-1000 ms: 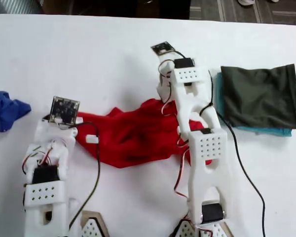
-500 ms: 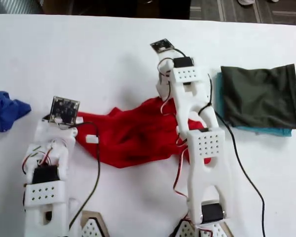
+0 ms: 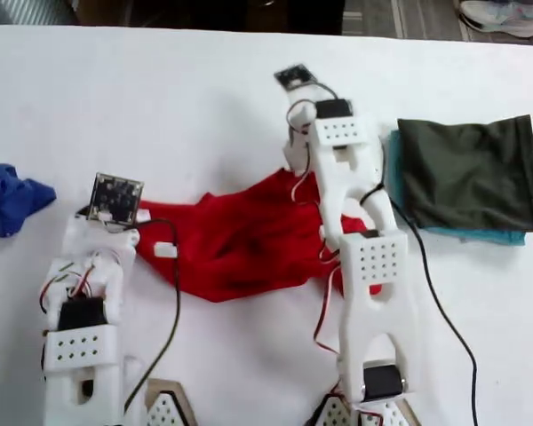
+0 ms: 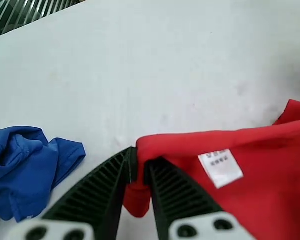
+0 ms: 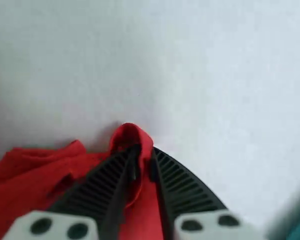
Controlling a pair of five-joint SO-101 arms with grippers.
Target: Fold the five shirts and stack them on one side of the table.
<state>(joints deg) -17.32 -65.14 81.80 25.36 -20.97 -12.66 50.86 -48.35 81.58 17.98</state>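
Observation:
A red shirt [image 3: 235, 240] lies crumpled across the middle of the table, stretched between both arms. My left gripper [image 4: 139, 165] is shut on its edge near a white label [image 4: 220, 167]; the arm [image 3: 89, 293] stands at the front left. My right gripper [image 5: 140, 160] is shut on a pinched fold of the red shirt [image 5: 132, 137] at the shirt's far right corner; its arm [image 3: 355, 240] crosses the cloth. A blue shirt [image 3: 9, 197] lies bunched at the left edge, also the blue shirt [image 4: 25, 165]. A folded dark green shirt [image 3: 471, 173] rests on a teal one [image 3: 480, 236] at the right.
The white table [image 3: 160, 98] is bare along its far edge. Cables [image 3: 173, 311] hang from both arms near the front edge. A person's shoe [image 3: 502, 13] shows beyond the far edge.
The right arm has shifted slightly right and away, pulling the red shirt's far corner with it. The left arm has stayed still.

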